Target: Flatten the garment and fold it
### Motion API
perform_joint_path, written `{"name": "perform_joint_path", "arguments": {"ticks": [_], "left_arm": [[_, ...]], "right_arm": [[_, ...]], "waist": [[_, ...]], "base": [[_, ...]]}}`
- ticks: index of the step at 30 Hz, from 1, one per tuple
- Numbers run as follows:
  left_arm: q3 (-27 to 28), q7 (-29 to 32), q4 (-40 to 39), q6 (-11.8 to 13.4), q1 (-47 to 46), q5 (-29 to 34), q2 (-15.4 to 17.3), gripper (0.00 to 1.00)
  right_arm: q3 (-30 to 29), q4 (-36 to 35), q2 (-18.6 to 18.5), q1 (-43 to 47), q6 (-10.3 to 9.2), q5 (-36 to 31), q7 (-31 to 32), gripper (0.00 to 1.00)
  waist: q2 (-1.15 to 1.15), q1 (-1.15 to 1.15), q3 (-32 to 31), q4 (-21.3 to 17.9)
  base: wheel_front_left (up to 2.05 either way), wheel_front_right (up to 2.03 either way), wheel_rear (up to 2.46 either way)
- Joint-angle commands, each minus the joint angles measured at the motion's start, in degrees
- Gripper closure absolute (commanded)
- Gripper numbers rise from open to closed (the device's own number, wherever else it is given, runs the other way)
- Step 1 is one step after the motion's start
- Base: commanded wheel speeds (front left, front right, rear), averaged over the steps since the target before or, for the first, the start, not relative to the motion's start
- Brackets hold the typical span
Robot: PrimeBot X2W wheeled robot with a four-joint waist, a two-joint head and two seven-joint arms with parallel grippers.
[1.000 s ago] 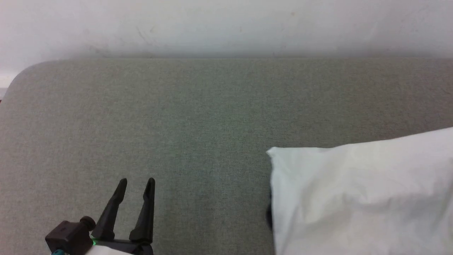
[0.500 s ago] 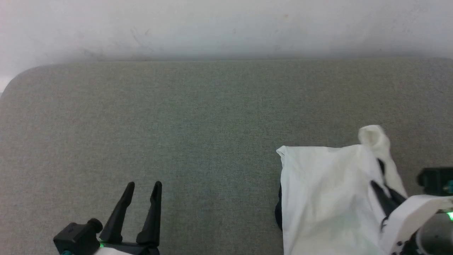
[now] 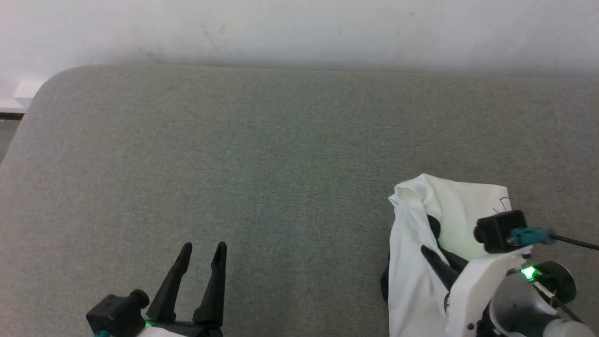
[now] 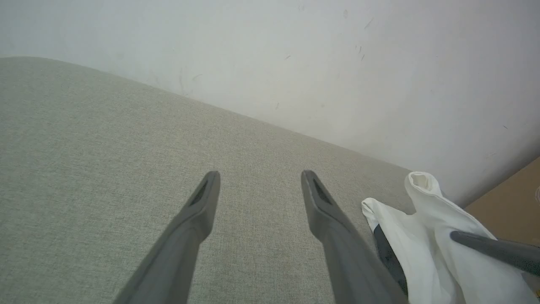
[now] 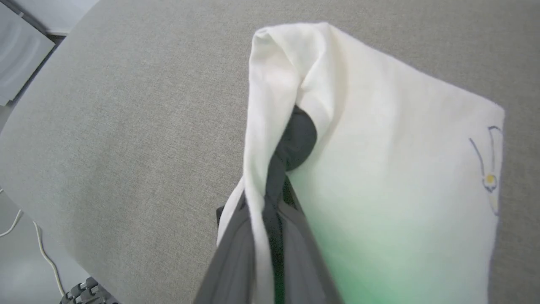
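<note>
right claw: clamped on garment | print: yellow, blue lines

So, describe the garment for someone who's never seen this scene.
Take the grey fabric table under the pale wall and look to its near right side. The garment sits bunched, pinched by the right gripper: white cloth with black inside its fold and a tiny yellow print.

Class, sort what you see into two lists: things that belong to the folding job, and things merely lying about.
Job in hand: shirt, bunched; right gripper, shut on the shirt; left gripper, open; table.
Lying about: white cable; brown board.
</note>
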Motion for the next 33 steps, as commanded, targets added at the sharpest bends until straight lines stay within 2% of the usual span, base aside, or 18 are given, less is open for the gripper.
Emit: {"name": "perform_joint_path", "arguments": {"ticks": [1,9,10,11,12,13,16,20,27,29,33], "left_arm": [[-0.22,-0.41,0.43,-0.48,-1.34,-0.28,-0.45,0.00],[-1.21,-0.30,1.74,-1.35,-2.99,-0.33,-1.06,0.00],[-1.21,-0.27,1.84,-1.36,-3.10,-0.39,-1.07,0.00],[-1.18,-0.25,1.91,-1.37,-3.17,-0.45,-1.06,0.00],[-1.14,-0.25,1.99,-1.34,-3.17,-0.49,-1.02,0.00],[-1.07,-0.27,2.06,-1.28,-3.08,-0.53,-0.98,0.00],[-0.84,-0.29,2.09,-0.94,-2.41,-0.65,-0.78,0.00],[-0.91,-0.12,1.83,-0.71,-1.78,-0.82,-0.65,0.00],[-0.94,0.48,0.54,-0.16,-1.68,-0.52,-0.06,0.00],[-0.95,0.65,0.14,-0.09,-1.83,-0.40,0.15,0.00],[-1.09,1.15,-0.42,-0.05,-2.33,-0.20,0.51,0.00]], "right_arm": [[0.64,1.75,0.44,-1.14,-0.04,-1.68,0.73,1.00],[1.66,11.49,1.19,-3.31,-0.04,-9.45,1.43,1.00],[1.96,12.46,1.34,-3.52,-0.04,-10.16,1.69,0.94],[2.45,13.17,1.44,-3.75,-0.04,-10.84,2.06,0.77],[3.07,13.60,1.51,-3.99,-0.04,-11.30,2.42,0.55],[3.63,13.77,1.59,-4.24,-0.04,-11.43,2.67,0.02],[4.85,13.01,1.71,-5.08,-0.04,-10.39,3.63,0.00],[2.96,9.27,1.85,-5.79,-0.04,-6.96,4.61,0.00],[-8.66,-0.51,1.92,-3.56,-0.04,-4.07,4.43,0.00],[-12.22,-1.91,1.90,-1.90,-0.04,-4.00,4.16,0.00],[-14.86,-1.97,1.64,1.39,-0.04,-3.78,3.80,0.00]], "waist": [[0.00,0.00,0.91,1.23],[0.00,0.00,1.47,3.37],[0.00,0.00,1.42,3.50],[0.00,0.00,1.36,3.58],[0.00,0.00,1.24,3.56],[0.00,0.00,1.06,3.46],[0.00,0.00,0.49,2.45],[0.00,0.00,-0.29,0.60],[0.00,0.00,-0.30,-1.98],[0.00,0.00,0.33,-2.39],[0.00,0.00,1.79,-2.65]], "base": [[0.00,0.00,0.00],[0.00,0.00,0.00],[0.00,0.00,0.00],[0.00,0.00,0.00],[0.00,0.00,0.00],[0.00,0.00,0.00],[0.00,0.00,0.00],[0.00,0.00,0.00],[0.00,0.00,0.00],[0.00,0.00,0.00],[0.00,0.00,0.00]]}}
